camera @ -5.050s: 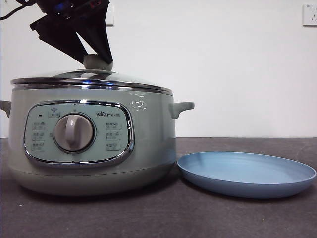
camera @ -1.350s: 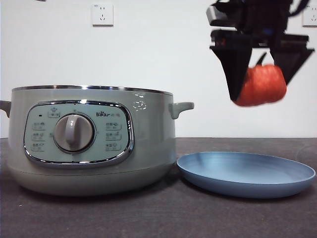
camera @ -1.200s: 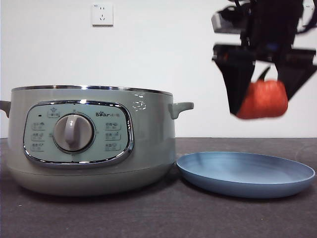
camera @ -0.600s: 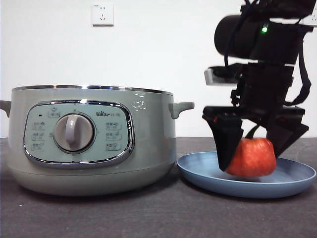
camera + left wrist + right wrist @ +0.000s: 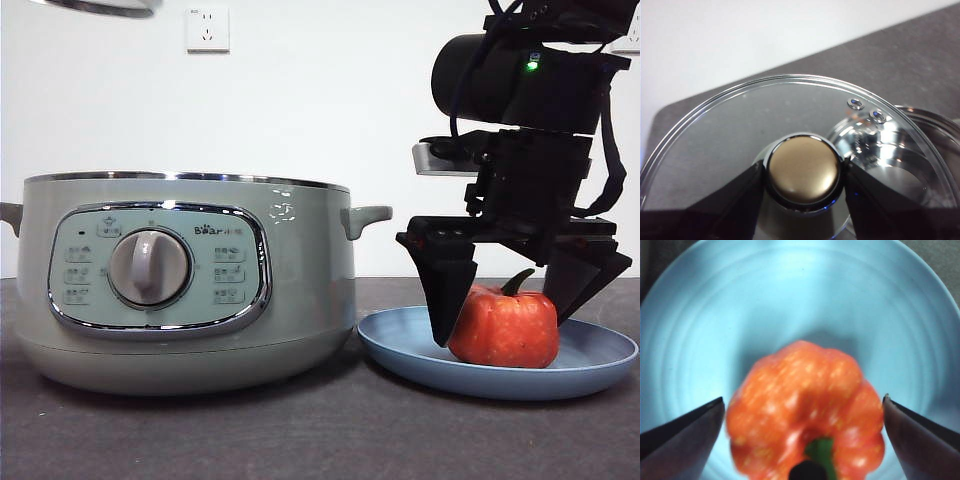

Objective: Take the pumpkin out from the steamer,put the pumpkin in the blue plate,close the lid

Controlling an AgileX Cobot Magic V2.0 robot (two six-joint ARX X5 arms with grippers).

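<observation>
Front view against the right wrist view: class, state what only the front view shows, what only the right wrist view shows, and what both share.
Only the front view shows the steamer standing open without its lid, the wall socket, and a chrome edge of the lid at the top corner. Only the right wrist view shows the blue plate from above, with its ringed inner surface. Both show the pumpkin resting in the blue plate, with the right gripper open, one jaw on each side, apart from it.

I see the pumpkin [image 5: 504, 327] now resting in the blue plate [image 5: 400, 345]; right gripper [image 5: 512, 295] has spread its jaws clear of it. Lid [image 5: 740, 130] came off the steamer [image 5: 300, 300], left gripper [image 5: 802, 175] clamping its knob.
</observation>
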